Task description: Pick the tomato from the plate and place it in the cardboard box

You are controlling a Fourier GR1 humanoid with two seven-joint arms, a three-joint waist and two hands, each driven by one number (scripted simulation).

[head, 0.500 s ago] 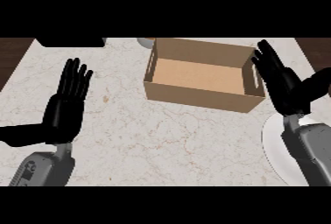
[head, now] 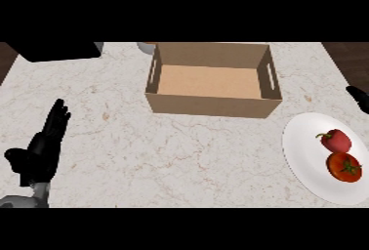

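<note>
Red tomato [head: 344,167] sits on the white plate [head: 302,146], lower right, just beside a second red item [head: 335,140] I can't identify. Nothing grasped; I judge the reach hasn't begun. My left hand [head: 42,149] rests open, fingers straight, empty. My right hand [head: 358,97] is a sliver at the edge, so I can't tell its state. Next: close it round the tomato, carry to the cardboard box [head: 213,105]. Plate cut off at right.

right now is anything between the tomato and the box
Partly. A red pepper lies right beside the tomato on the plate, on the side toward the box. Beyond the plate only bare counter shows, up to the box's near wall, which the tomato would have to go over.
</note>
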